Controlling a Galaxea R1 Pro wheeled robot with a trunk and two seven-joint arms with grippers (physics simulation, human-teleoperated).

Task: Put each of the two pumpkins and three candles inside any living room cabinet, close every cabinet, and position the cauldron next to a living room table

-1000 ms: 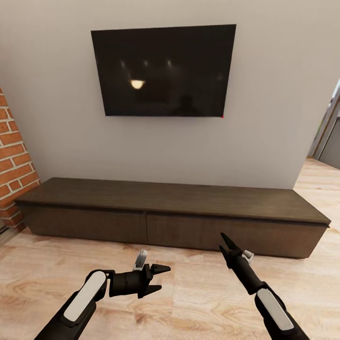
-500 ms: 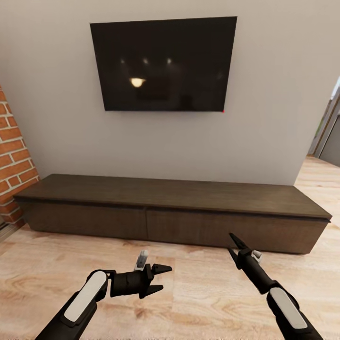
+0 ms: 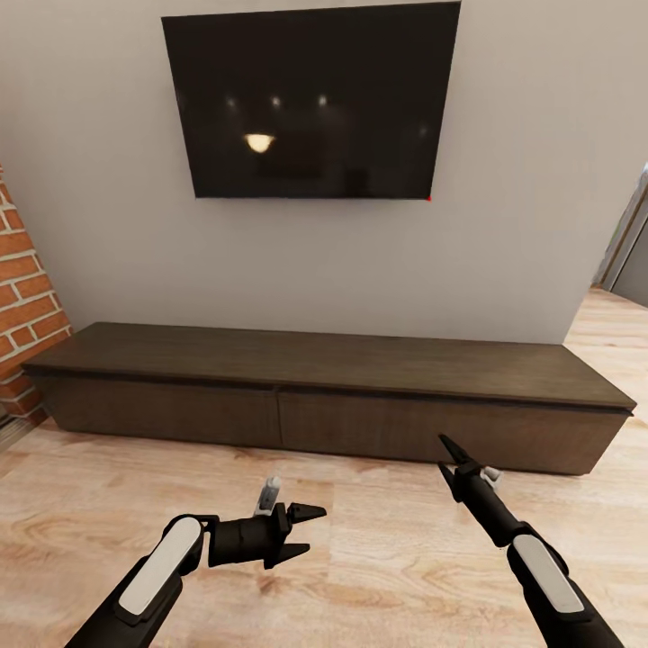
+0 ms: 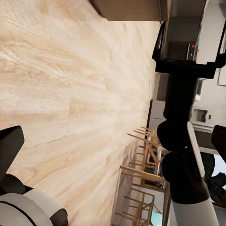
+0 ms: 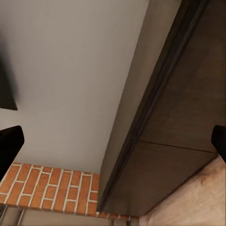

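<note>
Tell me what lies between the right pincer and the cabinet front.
In the head view, only a short stretch of bare wooden floor separates the right pincer from the cabinet, whose drawer fronts sit flush and closed.

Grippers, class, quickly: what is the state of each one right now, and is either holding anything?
Left gripper: open, fingers spread, holding nothing.
Right gripper: open, holding nothing, aimed at the cabinet.

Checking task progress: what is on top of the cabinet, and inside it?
Nothing rests on the cabinet top. Both drawer fronts sit flush, so the insides are hidden; pumpkins or candles there cannot be confirmed.
</note>
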